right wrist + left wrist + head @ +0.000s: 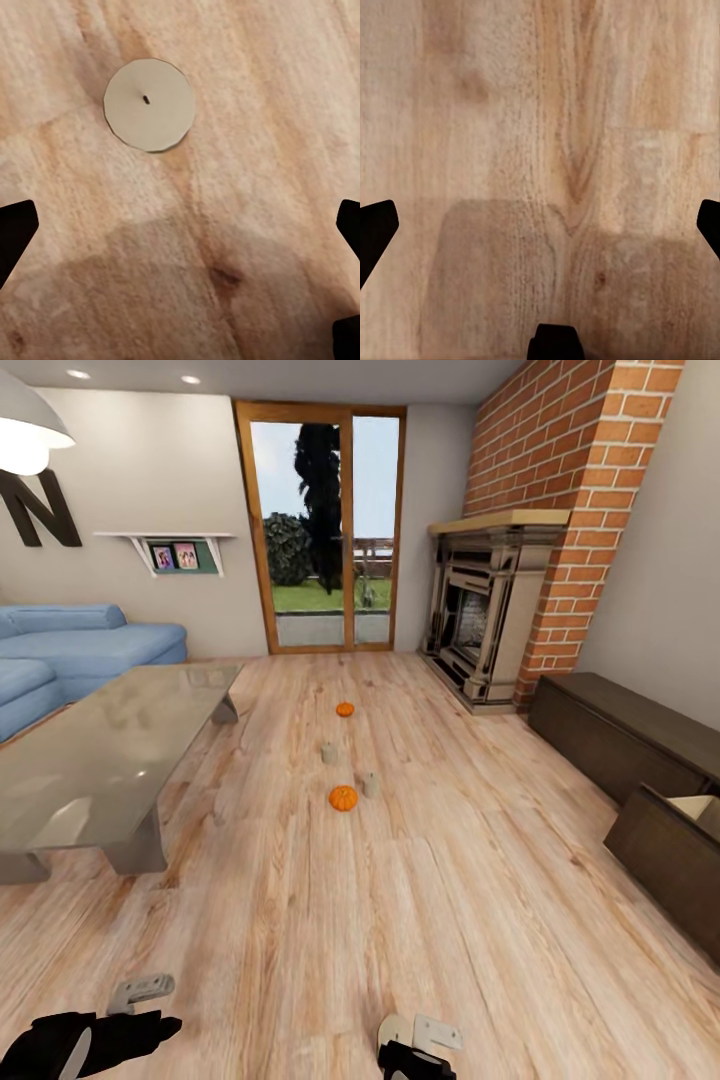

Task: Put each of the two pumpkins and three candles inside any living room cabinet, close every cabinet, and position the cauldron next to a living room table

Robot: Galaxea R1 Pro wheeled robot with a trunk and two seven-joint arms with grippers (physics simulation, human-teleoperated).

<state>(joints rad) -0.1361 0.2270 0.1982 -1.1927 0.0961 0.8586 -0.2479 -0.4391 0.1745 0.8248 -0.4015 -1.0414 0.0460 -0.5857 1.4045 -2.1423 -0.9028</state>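
On the wooden floor [400, 920] ahead we see two pumpkins, one nearer [343, 798] and one farther [345, 709], with two candles [370, 784] between them, all well apart from the glass surface [90, 760] at left. A cabinet [620, 735] at right has a drawer [690, 830] pulled out. Our right end effector [180, 225] hangs open above a third candle [148, 104]; our left end effector [540, 225] is open over bare floor.

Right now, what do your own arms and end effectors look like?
In the head view both arms end in glossy black housings with pale grey, flat plate-like parts. The left end effector and right end effector show those grey pieces. In the wrist views the fingers appear as plain black wedges. No cables or markings are discernible.
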